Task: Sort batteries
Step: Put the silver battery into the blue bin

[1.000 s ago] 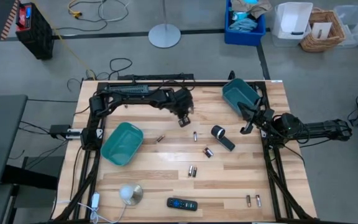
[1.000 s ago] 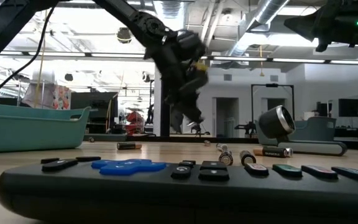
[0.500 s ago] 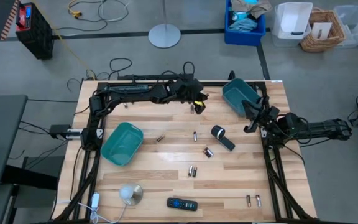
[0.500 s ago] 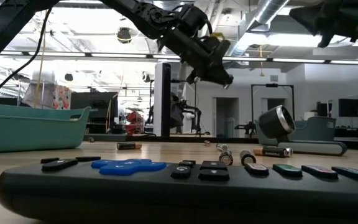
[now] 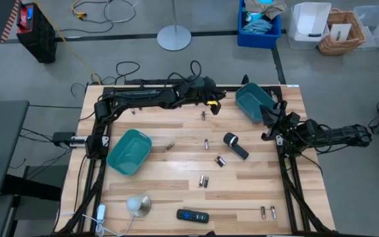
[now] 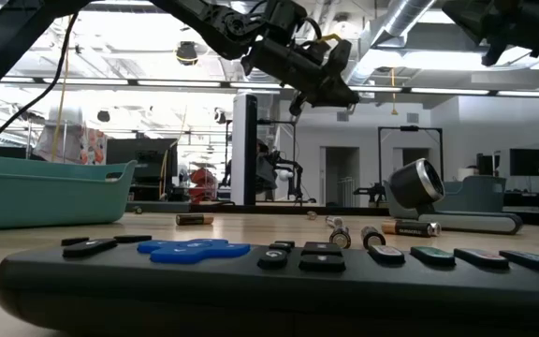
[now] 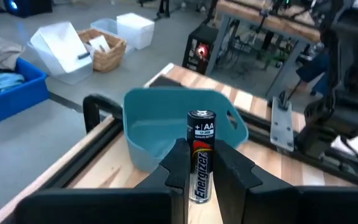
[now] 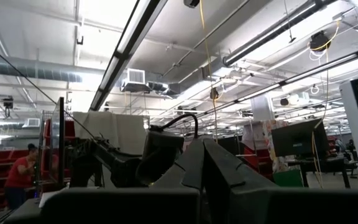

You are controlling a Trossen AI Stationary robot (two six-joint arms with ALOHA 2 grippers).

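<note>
1. The left end effector (image 7: 201, 163) hangs above the far edge of the desk (image 5: 156, 178), its fingers (image 7: 178, 158) clamped on an upright AA battery (image 7: 201, 155) whose top pokes out between them.
2. Ahead of it sits the far teal bin (image 7: 166, 121), near the desk's far right corner.
3. The right end effector (image 5: 273, 125) waits at the right edge beside that bin, its fingers pressed together on nothing.
4. Loose batteries (image 5: 203, 180) lie scattered over the middle of the desk, and a pair (image 5: 268, 212) sits near the front right.
5. A second teal bin (image 5: 129, 152) sits on the left, a remote control (image 5: 193, 216) by the front edge.
</note>
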